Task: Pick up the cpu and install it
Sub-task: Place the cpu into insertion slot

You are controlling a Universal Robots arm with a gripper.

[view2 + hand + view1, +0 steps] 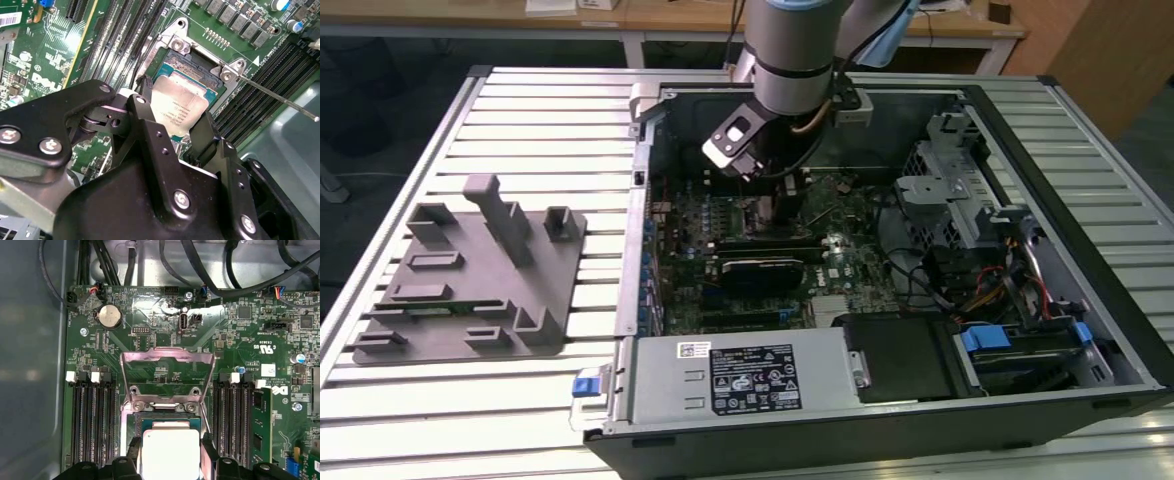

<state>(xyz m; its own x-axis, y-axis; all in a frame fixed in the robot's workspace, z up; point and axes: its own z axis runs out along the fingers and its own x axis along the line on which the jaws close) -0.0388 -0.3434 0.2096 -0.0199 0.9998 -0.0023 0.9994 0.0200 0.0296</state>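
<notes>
The cpu [178, 106], a flat silvery square with a paler rim, sits between my gripper's [175, 122] two black fingers [146, 117], which are shut on its opposite edges. It hangs just over the open motherboard socket [197, 60], slightly tilted. The first wrist view shows the same cpu [170, 449] held by my gripper [170, 456] directly below the raised metal load plate [167, 358]. In the exterior view my gripper [778, 195] reaches down into the open computer case [1067, 250] over the motherboard.
The thin socket lever [280, 98] sticks out to one side. Memory slots [92, 420] flank the socket, with a fitted module [260, 420]. Cables [210, 270] run along the case wall. A grey holder block [467, 270] stands on the slatted table, at the exterior view's left.
</notes>
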